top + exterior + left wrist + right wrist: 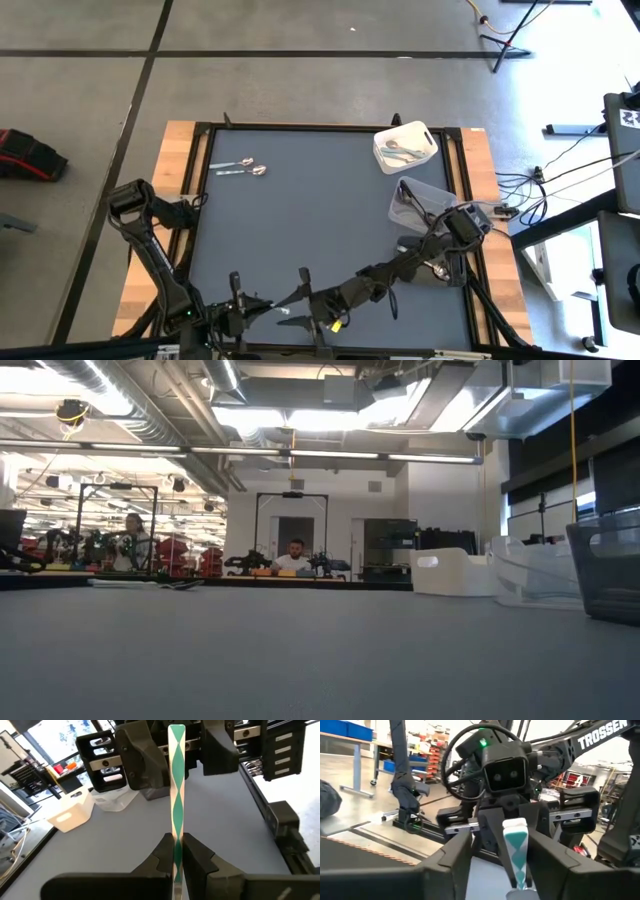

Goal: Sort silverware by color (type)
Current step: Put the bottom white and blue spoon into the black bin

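1. "TROSSEN" reads in white on a dark arm in the right wrist view – the only legible writing.
2. Two silver spoons [238, 167] lie side by side at the table's [300, 220] far left, long axes left-right, bowls pointing right.
3. More spoons sit in the white bin [405, 146] and the clear bin [425, 203].
4. Left gripper [176, 851] – jaws clenched, holding a thin green-and-white patterned strip.
5. Right gripper [520, 870] hangs by the middle of the table's near edge; whether its jaws grasp anything, I cannot tell.
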